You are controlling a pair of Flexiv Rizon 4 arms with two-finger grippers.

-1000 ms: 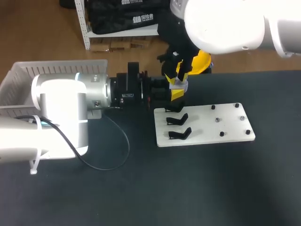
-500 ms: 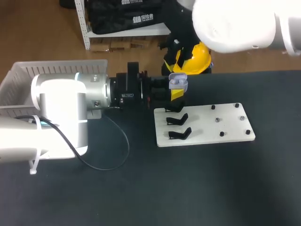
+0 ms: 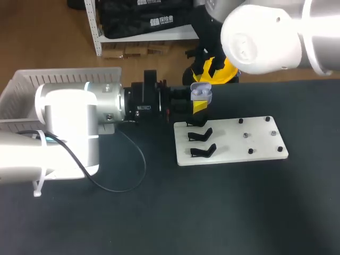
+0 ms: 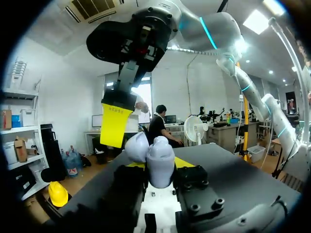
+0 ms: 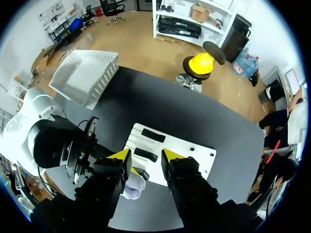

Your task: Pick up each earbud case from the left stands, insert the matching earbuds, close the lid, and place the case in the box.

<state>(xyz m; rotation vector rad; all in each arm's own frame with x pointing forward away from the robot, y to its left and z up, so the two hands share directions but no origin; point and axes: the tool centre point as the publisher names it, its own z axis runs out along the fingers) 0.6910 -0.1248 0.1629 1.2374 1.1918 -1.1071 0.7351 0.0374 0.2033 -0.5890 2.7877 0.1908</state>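
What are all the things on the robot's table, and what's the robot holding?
earbud case: one, pale lilac-white, lid open, held in the air over the board's far left corner
board: one, white, flat on the table, right of the middle
stands: three, black, in a row down the board's left side
pegs: six, small and dark, on the board's right half
box: one, white with slotted walls, at the far left
cable: one, black, looping on the table beside the left arm
table: one, black
left gripper: one, yellow tips, shut on the earbud case
right gripper: one, yellow tips, open and empty, raised above the case
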